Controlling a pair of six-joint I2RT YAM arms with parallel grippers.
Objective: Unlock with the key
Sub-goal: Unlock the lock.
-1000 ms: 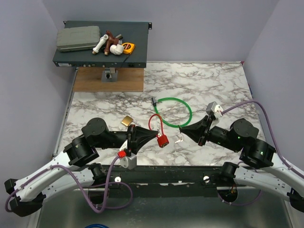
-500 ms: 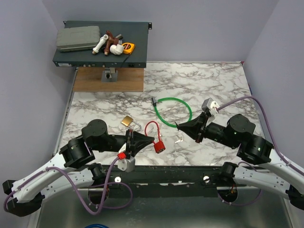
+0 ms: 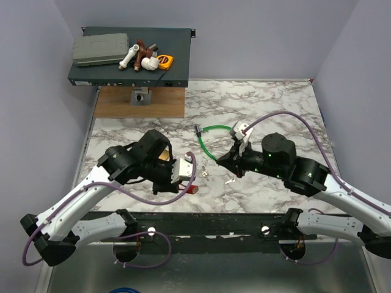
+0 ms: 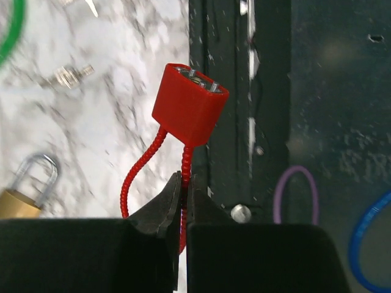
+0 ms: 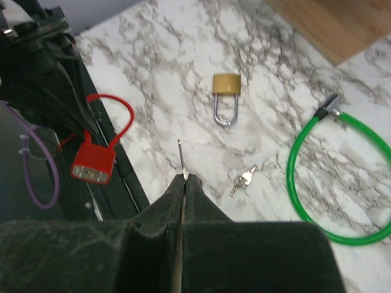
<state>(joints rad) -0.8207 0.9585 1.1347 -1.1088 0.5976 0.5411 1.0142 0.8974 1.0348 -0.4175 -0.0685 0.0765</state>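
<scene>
The unlocking is set up but not begun. The left gripper (image 4: 183, 190) is pinched tight on the ribbed cable shackle of the red lock (image 4: 189, 105) and holds it up off the table (image 3: 275, 104), over its near edge, with the body's end face and its metal fittings turned outward. The right gripper (image 5: 183, 180) is closed on the key (image 5: 180, 157), which shows only as a thin sliver seen edge-on, so its teeth cannot be read. The key's tip points toward the red lock but is well apart from it, and both cable ends appear to be seated in the body. What is left, as I judge it, is the whole of the real work: lining the blade up with the keyhole, pushing it in and turning it. A brass padlock (image 5: 225, 91), a small pair of spare keys (image 5: 244, 177) and a green cable loop (image 5: 342, 183) lie untouched on the marble. The only container is a closed grey case (image 3: 98, 50) on the dark shelf unit (image 3: 177, 73) at the back; its contents are hidden. Pipe fittings (image 3: 139, 56) and a yellow tape measure (image 3: 165, 60) lie loose beside it.
</scene>
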